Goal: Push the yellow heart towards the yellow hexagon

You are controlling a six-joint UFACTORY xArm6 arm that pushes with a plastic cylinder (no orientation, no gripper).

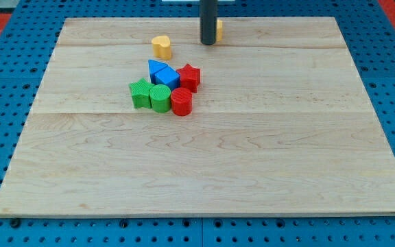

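Observation:
The yellow heart (161, 46) lies near the view's top, left of centre. The yellow hexagon (219, 28) sits to its right near the top edge, mostly hidden behind the dark rod. My tip (208, 43) rests on the board right beside the hexagon, on its left, and about a block's width or two to the right of the heart.
A cluster lies below the heart: a blue triangle (158, 68), a blue block (168, 77), a red star (189, 77), a green star (140, 93), a green cylinder (160, 98) and a red cylinder (182, 101). The wooden board (204, 171) sits on a blue pegboard.

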